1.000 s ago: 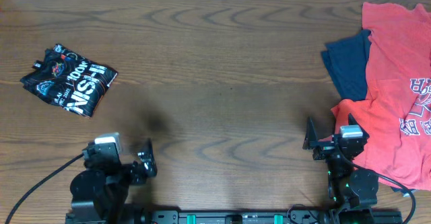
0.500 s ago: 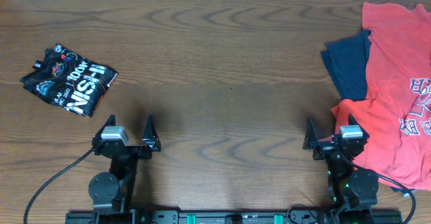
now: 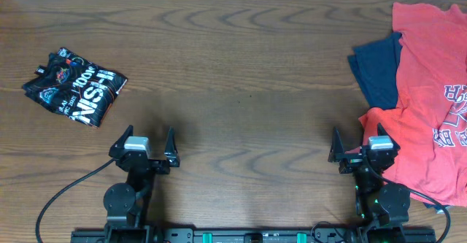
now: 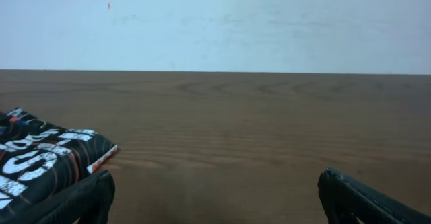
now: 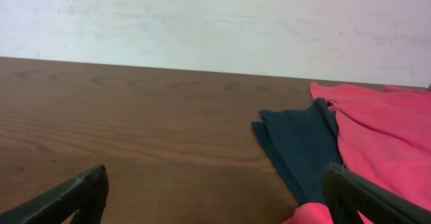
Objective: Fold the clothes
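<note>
Now | left gripper (image 3: pixel 150 132) shifted right, jaws apart | jersey (image 3: pixel 74 86) unmoved

White block lettering is carried by the folded black jersey (image 3: pixel 74 87), rotated and creased; "NISHI" is roughly made out, the rest is not read. Navy-white letters on the red T-shirt (image 3: pixel 430 75) are cut off and illegible.

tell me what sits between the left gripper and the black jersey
Nothing: only bare table separates the left gripper from the black jersey, clearest in the overhead view.
</note>
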Robot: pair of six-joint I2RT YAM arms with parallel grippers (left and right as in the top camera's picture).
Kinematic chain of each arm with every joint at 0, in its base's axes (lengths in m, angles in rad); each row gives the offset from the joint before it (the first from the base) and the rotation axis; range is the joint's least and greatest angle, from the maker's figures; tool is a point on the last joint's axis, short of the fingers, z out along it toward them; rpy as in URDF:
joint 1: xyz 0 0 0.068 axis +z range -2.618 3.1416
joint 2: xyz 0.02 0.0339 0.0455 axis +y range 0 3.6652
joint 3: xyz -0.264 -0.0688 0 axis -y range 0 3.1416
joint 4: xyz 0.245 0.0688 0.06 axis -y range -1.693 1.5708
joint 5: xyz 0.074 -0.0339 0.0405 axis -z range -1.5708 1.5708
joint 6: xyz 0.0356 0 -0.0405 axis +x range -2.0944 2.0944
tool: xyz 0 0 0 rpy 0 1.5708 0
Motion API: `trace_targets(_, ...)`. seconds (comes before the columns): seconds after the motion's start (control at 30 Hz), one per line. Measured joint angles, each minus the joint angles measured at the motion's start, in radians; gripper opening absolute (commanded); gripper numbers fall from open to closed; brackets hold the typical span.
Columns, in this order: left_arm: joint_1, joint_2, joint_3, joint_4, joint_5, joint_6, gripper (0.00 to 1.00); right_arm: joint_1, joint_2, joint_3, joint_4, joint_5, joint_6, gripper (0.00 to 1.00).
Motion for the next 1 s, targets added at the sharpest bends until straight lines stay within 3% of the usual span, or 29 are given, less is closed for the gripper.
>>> trace_targets(1.0,-0.002,0.000,0.003,-0.005,-0.010,0.003,0.98,0.000,0.000,0.000,0.000,0.000,0.000,0.99)
